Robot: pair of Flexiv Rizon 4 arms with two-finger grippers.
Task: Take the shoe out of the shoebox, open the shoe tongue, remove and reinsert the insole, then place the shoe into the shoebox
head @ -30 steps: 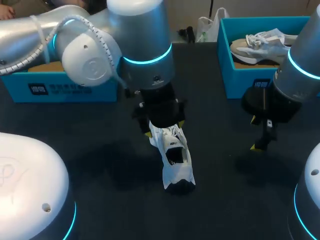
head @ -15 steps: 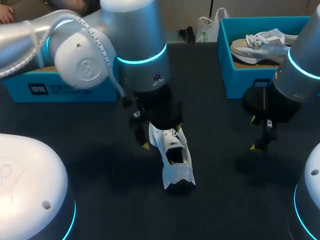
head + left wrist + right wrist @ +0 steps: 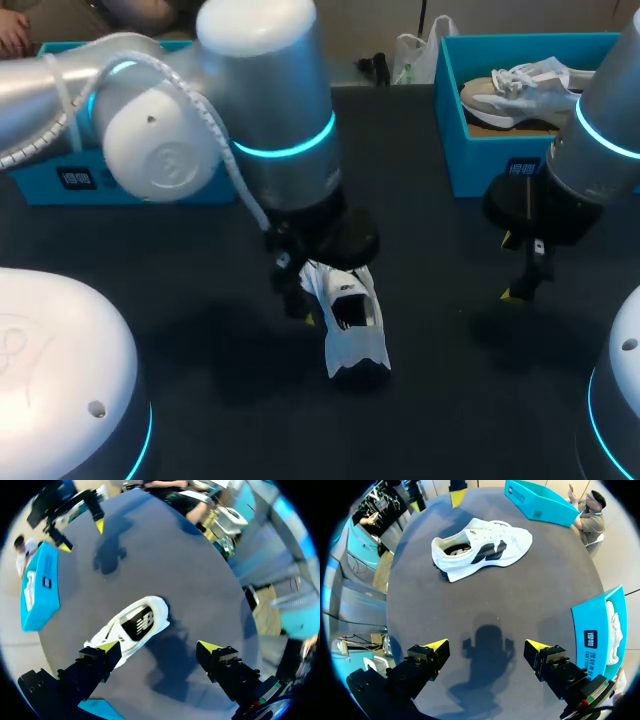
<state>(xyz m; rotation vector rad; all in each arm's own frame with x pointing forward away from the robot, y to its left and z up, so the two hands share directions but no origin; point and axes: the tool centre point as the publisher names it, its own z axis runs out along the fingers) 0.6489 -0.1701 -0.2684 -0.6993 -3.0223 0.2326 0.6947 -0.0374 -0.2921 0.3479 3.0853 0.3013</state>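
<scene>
On the dark grey worktop [image 3: 430, 300] the white fabric shoe [image 3: 350, 320] lies outside the blue cardboard shoebox [image 3: 40, 185]. The left fingers [image 3: 102, 652] stand wide, with one just beside the shoe. The right fingers [image 3: 432, 650] are also wide and well apart from it. If the left arm descends off-centre, it may push the shoe aside and miss the tongue.

Print on the shoebox [image 3: 475, 165] label [image 3: 522, 167] is legible; the shoe [image 3: 152, 609] bears a side logo [image 3: 141, 623].
</scene>
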